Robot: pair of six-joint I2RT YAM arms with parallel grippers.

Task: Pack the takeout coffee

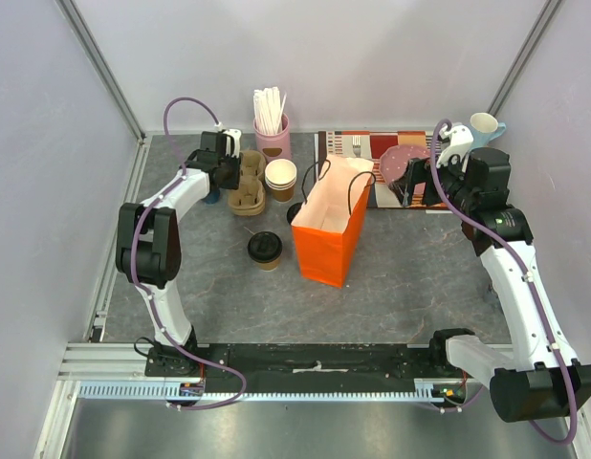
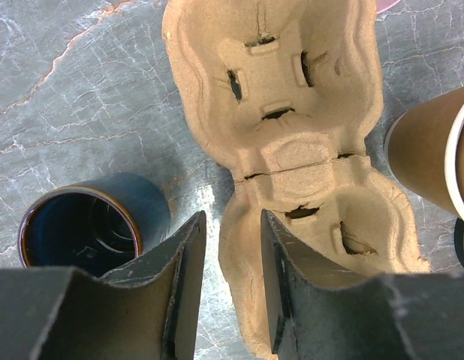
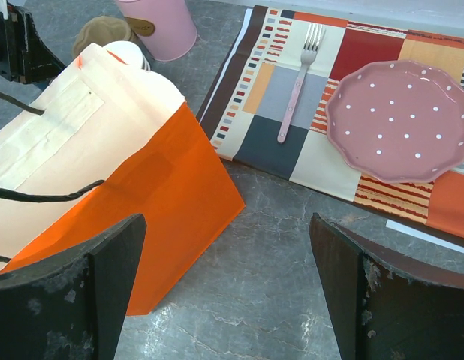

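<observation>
Takeout coffee stands upright with its lid on, on the desk just left of the orange bag, untouched. Packing not begun, and the step in hand looks like fetching the pulp cup carrier back-left of the bag, where the left pincer sits part-spread astride the carrier's rim with no clear pinch. Right pincer is spread wide and empty to the right of the bag; next move likely calls for a firm hold on carrier or cup, then a straight lift over the bag's open mouth, clear of its slack handles.
</observation>
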